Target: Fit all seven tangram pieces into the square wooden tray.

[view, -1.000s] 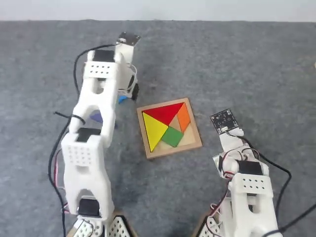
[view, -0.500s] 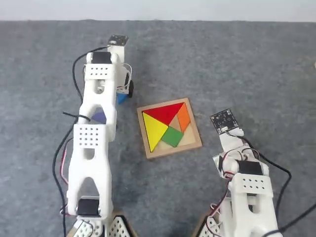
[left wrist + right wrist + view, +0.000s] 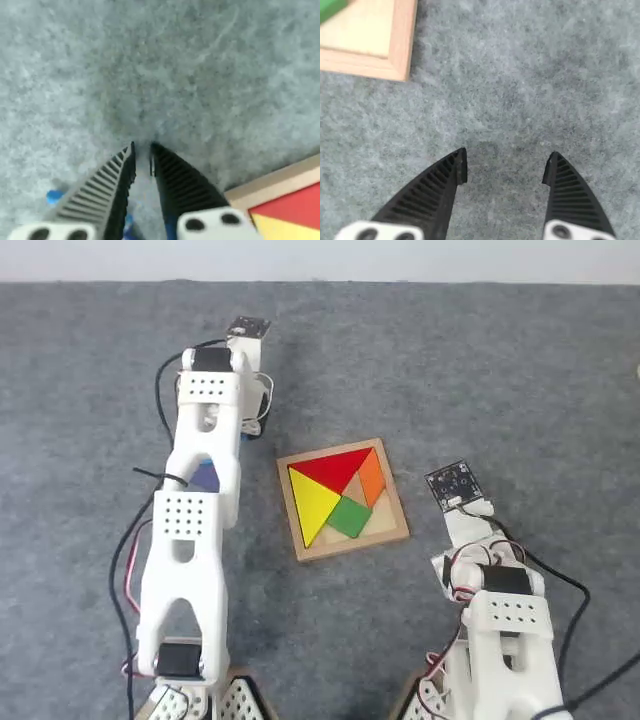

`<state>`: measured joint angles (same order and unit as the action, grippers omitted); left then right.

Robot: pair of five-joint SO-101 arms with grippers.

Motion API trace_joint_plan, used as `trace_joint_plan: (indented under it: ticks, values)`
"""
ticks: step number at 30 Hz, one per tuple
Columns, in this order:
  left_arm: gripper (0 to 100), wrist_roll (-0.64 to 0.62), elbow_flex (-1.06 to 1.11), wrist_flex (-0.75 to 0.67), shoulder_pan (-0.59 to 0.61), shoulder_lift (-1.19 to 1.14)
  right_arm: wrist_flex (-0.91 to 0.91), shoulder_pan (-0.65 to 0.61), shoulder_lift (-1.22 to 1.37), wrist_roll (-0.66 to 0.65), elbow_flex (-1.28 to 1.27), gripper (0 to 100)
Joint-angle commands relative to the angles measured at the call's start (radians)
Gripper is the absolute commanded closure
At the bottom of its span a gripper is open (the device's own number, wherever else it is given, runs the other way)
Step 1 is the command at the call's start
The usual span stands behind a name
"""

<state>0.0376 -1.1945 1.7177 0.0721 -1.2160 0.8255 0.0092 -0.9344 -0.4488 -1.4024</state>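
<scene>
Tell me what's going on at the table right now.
Four tangram pieces lie in the wooden tray: red piece, yellow piece, green piece, orange piece. The left gripper, nearly closed, is down at the grey carpet beyond the tray's far left corner, right by a blue piece; I can't tell if it grips it. A purple piece lies under that arm. The right gripper hangs open beside the tray, holding nothing.
</scene>
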Motion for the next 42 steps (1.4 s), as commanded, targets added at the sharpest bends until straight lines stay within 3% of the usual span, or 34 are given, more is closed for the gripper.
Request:
trace_joint_plan:
  ticks: [1,6,11,16,24,42]
  values:
    - [96,0.04,0.067,0.04,0.014,0.124,-0.015,0.007,-0.022,0.009,0.006,74.5]
    - [85,0.152,0.154,0.041,0.083,0.302,-0.015,0.007,-0.021,0.009,0.005,74.5]
    - [85,0.324,0.545,0.028,0.152,0.526,-0.021,0.007,-0.018,0.009,0.006,74.5]
    - [84,0.364,0.717,-0.121,0.186,0.565,-0.018,0.005,-0.019,0.009,0.008,74.5]
    - [78,0.311,0.622,-0.17,0.195,0.393,-0.015,0.005,-0.021,0.008,0.008,74.5]
    - [77,0.218,0.12,-0.02,0.155,0.127,-0.013,0.007,-0.024,-0.012,0.005,74.5]
